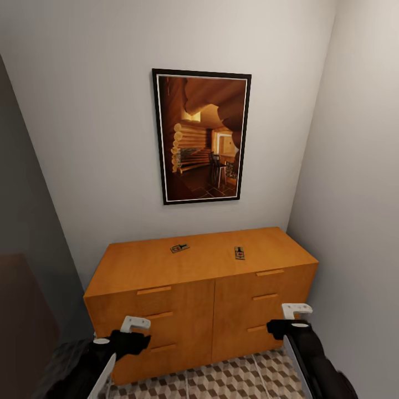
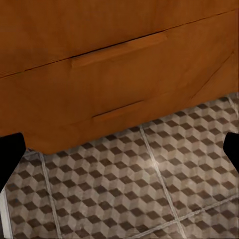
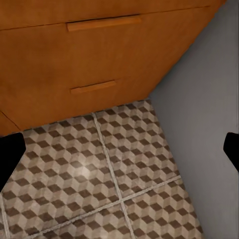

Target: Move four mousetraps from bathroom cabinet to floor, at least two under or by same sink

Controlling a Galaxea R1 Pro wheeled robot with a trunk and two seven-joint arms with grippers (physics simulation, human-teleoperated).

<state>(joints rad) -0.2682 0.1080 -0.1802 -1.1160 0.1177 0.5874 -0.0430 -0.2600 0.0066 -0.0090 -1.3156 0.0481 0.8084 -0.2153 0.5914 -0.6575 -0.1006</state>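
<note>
The left gripper (image 1: 136, 327) hangs low in front of the cabinet (image 1: 166, 266), level with its lower left drawers. In the left wrist view its dark fingertips (image 2: 10, 154) sit at opposite edges of the picture with cube-patterned bathroom floor (image 2: 129, 189) and drawer fronts between them, so the fingers stand wide apart and hold nothing.

On the cabinet's flat top lie two mousetraps. The left mousetrap (image 1: 179, 248) rests slightly left of the middle, turned at a slant. The right mousetrap (image 1: 239, 252) lies well apart from it, set roughly front to back. Both sit toward the rear of the top, below the framed picture (image 1: 201, 136) on the wall. No other traps show here.

The right gripper (image 1: 296, 317) hovers before the lower right drawers, close to the side wall (image 1: 354, 194). Its fingertips (image 3: 11, 152) also sit at opposite edges of the right wrist view, spread open over bare tiles.

The traps look small, thin, stiff and light, likely a wooden base with fine wire parts on top. Lying flat, they offer little height to pinch, so a grasp probably works best across the short width of the base, fingers coming straight down and closing on the two long edges, keeping clear of the wire. Being so light, a trap could slide or flip if a finger nudges it first.
</note>
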